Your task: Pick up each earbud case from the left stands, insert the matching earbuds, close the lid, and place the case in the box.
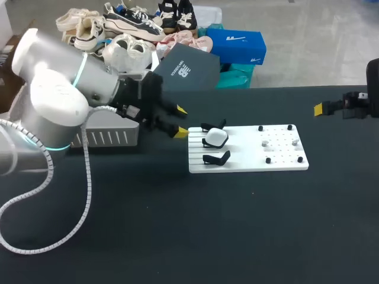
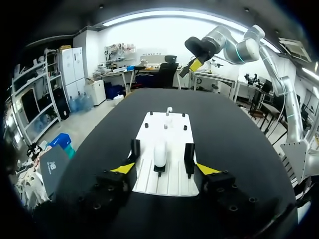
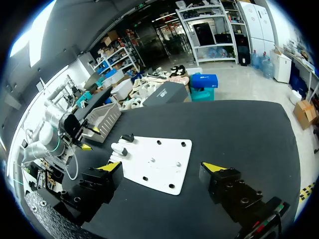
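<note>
On board (image 1: 249, 161), case (image 1: 215, 138) btwn 2 black stands (image 1: 217, 158), poss. touching.

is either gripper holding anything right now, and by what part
Nothing is held. The left gripper is open and stops short of the white earbud case, not touching it. The right gripper is open and empty too.

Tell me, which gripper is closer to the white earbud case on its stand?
Left. The left gripper sits just beside the white earbud case, open fingers pointing at it; the right gripper hangs far off, past the white board's other end.
</note>
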Action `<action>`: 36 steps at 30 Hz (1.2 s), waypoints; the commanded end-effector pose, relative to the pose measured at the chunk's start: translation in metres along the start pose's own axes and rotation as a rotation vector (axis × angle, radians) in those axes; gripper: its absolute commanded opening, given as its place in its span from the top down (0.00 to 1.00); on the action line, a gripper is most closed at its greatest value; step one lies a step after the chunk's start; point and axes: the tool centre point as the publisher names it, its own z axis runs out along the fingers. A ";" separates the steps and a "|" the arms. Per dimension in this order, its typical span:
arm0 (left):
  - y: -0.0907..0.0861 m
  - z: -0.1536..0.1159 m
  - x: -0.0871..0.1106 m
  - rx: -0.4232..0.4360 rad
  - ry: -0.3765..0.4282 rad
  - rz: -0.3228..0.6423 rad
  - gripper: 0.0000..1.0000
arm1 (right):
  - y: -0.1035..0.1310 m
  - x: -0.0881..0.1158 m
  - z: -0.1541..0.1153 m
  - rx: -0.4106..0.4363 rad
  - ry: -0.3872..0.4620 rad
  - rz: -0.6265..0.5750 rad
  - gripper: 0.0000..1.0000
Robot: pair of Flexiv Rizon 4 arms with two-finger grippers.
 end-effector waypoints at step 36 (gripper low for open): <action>0.010 0.052 0.009 0.020 -0.055 0.027 0.38 | -0.002 0.000 0.000 -0.008 0.000 -0.002 0.00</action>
